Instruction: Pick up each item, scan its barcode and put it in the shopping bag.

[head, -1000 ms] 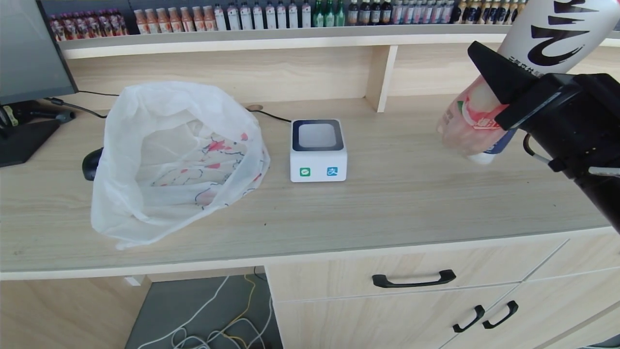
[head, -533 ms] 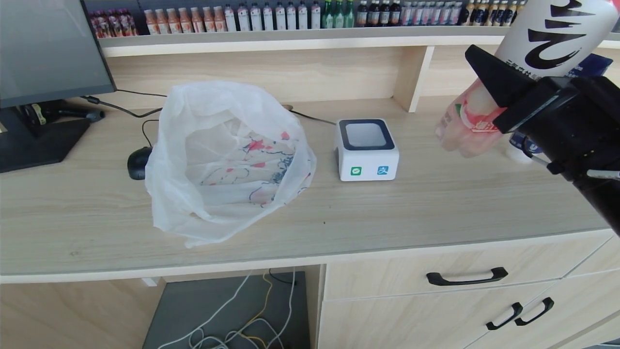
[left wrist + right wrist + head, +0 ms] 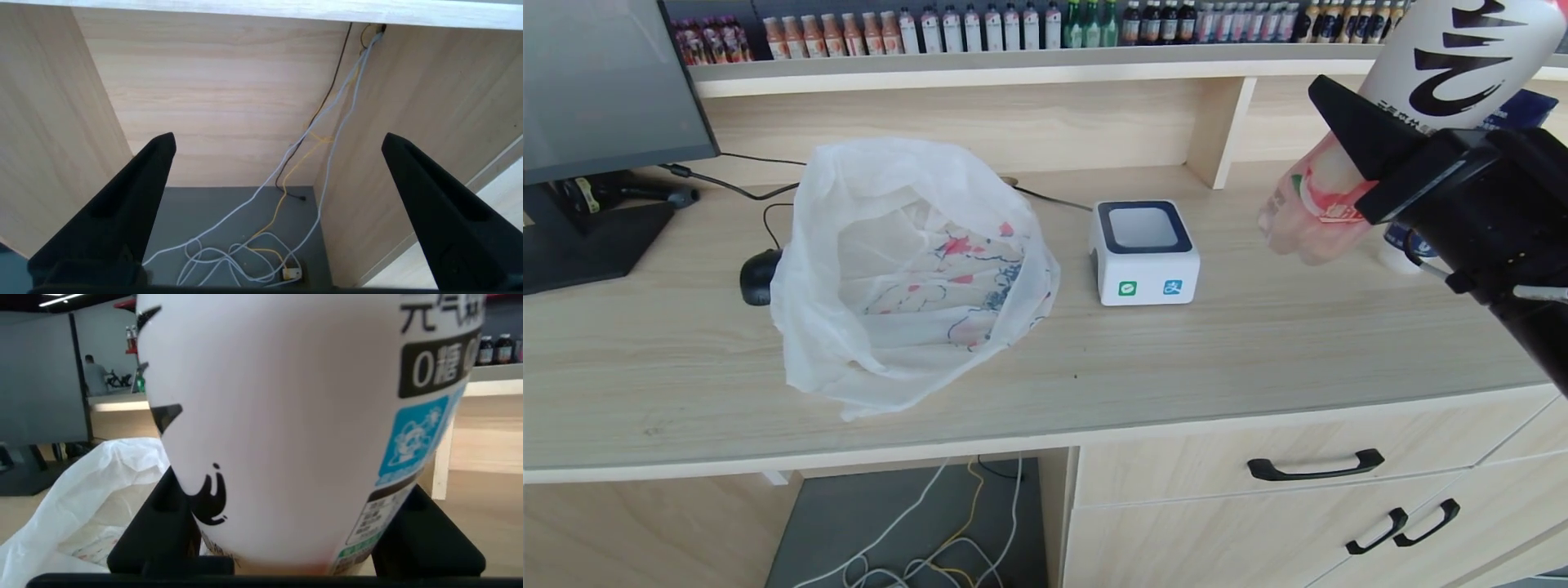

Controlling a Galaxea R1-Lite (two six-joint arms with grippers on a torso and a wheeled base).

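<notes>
While the wood-grain counter [image 3: 1176, 359] is occupied by a crinkled, translucent shopping bag [image 3: 849, 343], a smooth cylindrical bottle [image 3: 1454, 49] is clamped aloft by the right gripper [image 3: 1372, 155], right of the cubic white scanner [image 3: 1147, 263]; the left gripper [image 3: 278, 143] is spread wide.

a monitor [image 3: 605, 82] stands at the surface's [image 3: 1258, 343] far left; a black mouse [image 3: 756, 279] lies nearby; bottles [image 3: 980, 24] line the back shelf; drawers [image 3: 1176, 482] sit below; cables [image 3: 907, 563] lie on the floor
</notes>
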